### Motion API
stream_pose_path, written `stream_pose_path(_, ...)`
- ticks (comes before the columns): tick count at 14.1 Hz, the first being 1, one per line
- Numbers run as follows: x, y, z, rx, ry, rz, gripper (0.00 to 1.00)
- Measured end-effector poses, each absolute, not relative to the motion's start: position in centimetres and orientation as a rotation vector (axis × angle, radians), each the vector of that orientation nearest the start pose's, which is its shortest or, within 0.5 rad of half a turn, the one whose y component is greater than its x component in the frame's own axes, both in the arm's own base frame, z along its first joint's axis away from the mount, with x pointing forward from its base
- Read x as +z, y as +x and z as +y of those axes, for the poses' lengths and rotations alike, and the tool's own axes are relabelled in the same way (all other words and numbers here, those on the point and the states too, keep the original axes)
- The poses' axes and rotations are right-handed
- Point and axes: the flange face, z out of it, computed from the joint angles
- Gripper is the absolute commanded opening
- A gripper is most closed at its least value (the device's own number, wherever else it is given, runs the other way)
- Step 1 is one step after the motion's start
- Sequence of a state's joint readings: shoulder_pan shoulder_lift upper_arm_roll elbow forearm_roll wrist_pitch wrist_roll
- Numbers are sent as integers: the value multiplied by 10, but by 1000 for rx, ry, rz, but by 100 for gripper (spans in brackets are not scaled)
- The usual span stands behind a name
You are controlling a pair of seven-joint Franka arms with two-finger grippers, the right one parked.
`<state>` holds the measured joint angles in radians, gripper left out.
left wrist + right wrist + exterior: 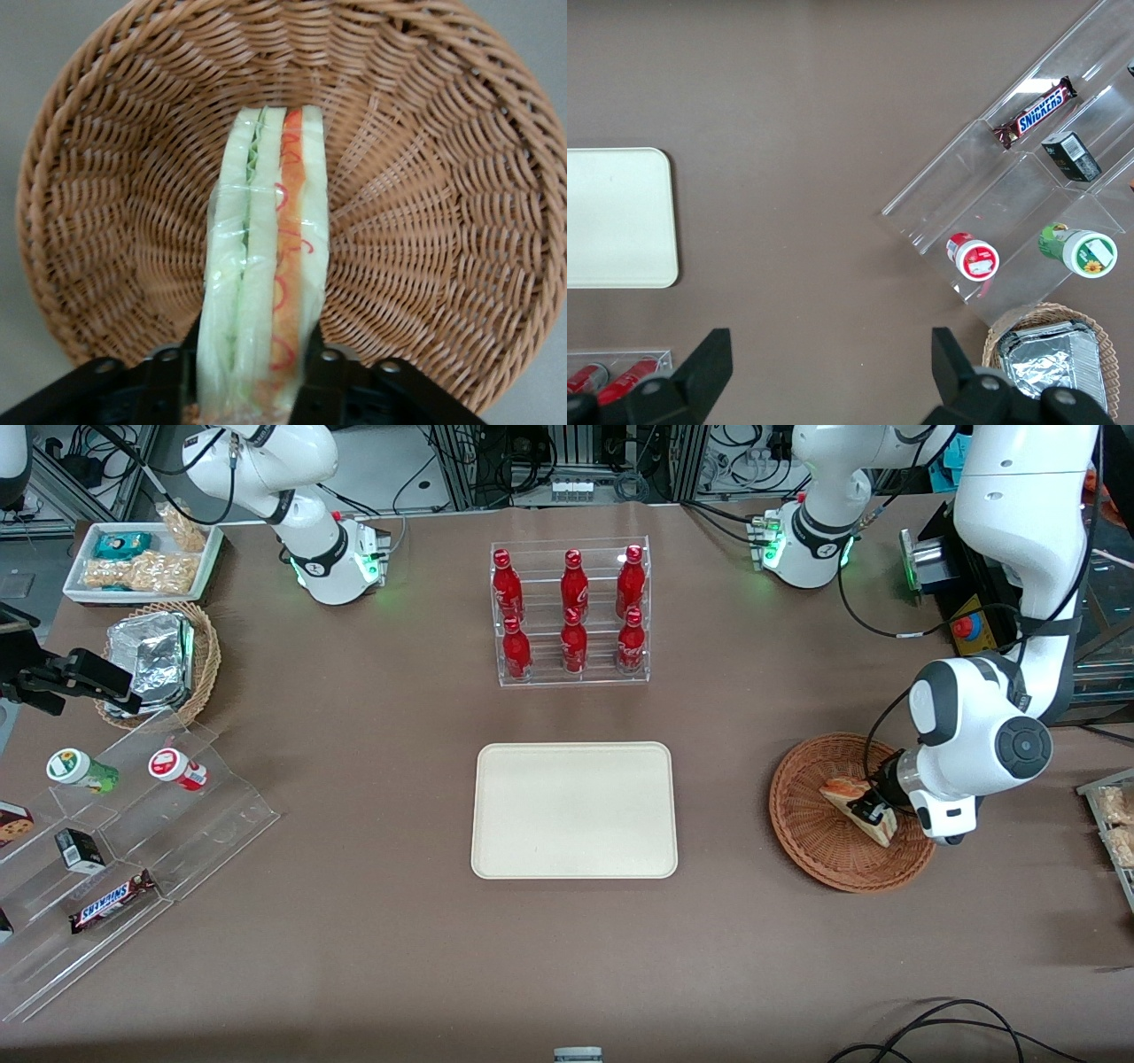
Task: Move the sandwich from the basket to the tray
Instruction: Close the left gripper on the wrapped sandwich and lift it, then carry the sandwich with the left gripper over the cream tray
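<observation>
The sandwich [852, 797], a wedge of white bread with green and orange-red filling, lies in the reddish-brown wicker basket [811, 833] toward the working arm's end of the table. My left gripper [873, 811] is low in the basket with its black fingers [166, 379] pressed against both sides of the sandwich [266, 266], shut on it. The basket's woven wall [443, 195] surrounds the sandwich. The cream rectangular tray [574, 810] lies flat and bare at the table's middle, well apart from the basket.
A clear rack of red bottles [571, 613] stands farther from the front camera than the tray. Toward the parked arm's end are a clear stepped stand with snacks [115, 850], a pale basket of foil packets [159, 660] and a white tray of snack packets [142, 562].
</observation>
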<state>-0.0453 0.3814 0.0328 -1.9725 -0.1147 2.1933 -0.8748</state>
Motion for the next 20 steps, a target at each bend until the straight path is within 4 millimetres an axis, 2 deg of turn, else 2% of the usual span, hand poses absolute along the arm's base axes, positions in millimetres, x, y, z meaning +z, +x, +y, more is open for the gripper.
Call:
stream_pose_path(2, 286, 601, -13, 356, -2768, -1363, 3)
stream_pose_path(5, 336, 615, -24, 415, -2759, -1311, 5)
stream_pose_path(7, 350, 618, -58, 407, -2802, -1235, 7)
stream_pose_path(9, 349, 613, -109, 406, -2867, -1101, 4)
stream_pose_path(11, 348, 609, -175, 374, -2997, -867, 0)
stream_pose_path(15, 344, 589, -288, 230, -3166, -550, 0)
stream_pose_path(18, 325, 563, -369, 139, -3245, -369, 0)
stream_pose_path(20, 312, 551, -412, 128, -3272, -287, 0)
